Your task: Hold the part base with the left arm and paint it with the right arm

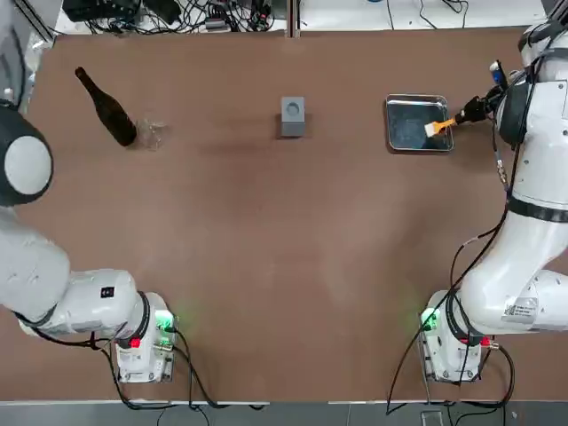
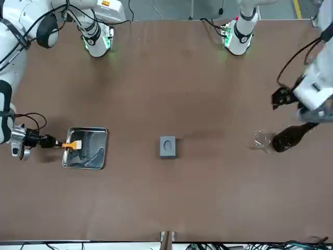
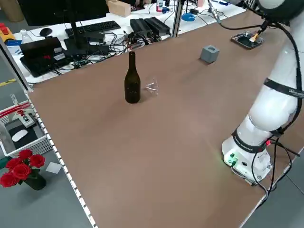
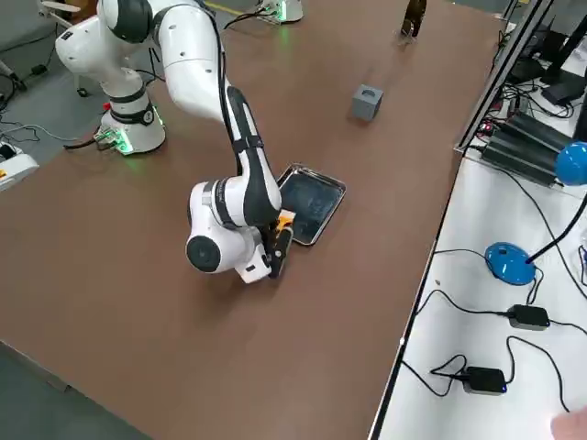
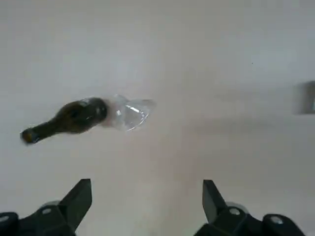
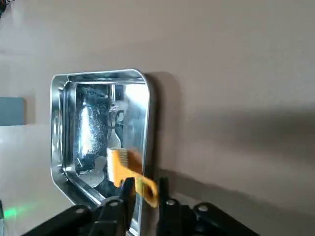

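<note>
Grey block [image 1: 292, 116] sits alone, upper centre of the counter [image 1: 284, 266]. Right end effector [image 1: 472, 110] opening around an orange brush [image 1: 441, 127] over the tray [image 1: 417, 123], upper right. Left end effector [image 5: 146, 201] spread wide, empty, near the bottle [image 1: 106, 108]. Brush-loading step; next, left must reach and grip the block.

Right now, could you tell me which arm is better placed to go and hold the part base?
Left. Its open tool is empty, hovering near the bottle, while the right tool is at the metal tray with the brush between its fingers.
</note>
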### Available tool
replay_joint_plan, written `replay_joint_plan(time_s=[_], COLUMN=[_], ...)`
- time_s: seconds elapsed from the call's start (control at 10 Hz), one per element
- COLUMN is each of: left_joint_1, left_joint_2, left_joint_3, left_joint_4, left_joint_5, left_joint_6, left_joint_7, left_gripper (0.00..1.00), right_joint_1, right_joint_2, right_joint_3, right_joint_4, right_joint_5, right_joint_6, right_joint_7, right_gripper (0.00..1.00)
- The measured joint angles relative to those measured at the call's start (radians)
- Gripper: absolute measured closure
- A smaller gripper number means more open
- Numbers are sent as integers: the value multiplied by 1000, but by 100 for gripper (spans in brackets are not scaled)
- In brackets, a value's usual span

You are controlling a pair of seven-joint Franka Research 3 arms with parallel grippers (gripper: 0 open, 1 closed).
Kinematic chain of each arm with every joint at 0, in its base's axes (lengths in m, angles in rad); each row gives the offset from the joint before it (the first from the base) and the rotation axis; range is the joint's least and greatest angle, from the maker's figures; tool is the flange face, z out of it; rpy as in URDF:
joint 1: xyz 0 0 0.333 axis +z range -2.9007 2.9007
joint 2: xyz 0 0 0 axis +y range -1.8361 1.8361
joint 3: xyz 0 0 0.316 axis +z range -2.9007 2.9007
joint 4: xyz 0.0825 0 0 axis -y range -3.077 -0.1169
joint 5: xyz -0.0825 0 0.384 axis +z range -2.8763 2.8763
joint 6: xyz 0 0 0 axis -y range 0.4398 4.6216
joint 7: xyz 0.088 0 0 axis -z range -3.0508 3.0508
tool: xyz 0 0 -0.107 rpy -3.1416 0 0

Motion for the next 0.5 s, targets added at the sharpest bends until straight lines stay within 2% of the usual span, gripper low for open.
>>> replay_joint_plan(time_s=[0.1, 0.2, 0.4, 0.5], left_joint_1=[45, 74, 80, 73], left_joint_2=[-40, -71, -96, -98], left_joint_3=[-2, -2, -3, -4], left_joint_4=[-2, -2, -5, -7], left_joint_5=[-29, -52, -63, -63], left_joint_6=[-27, -60, -96, -97], left_joint_7=[7, 22, 29, 31], left_gripper=[0, 0, 0, 1], right_joint_1=[0, 0, 0, 1], right_joint_2=[0, 1, 1, 1], right_joint_3=[-1, -2, -7, -17], right_joint_4=[3, 5, 7, 12], right_joint_5=[0, 0, 0, -1], right_joint_6=[0, 0, 0, 0], right_joint_7=[0, 0, 0, 0], right_gripper=[57, 51, 47, 41])
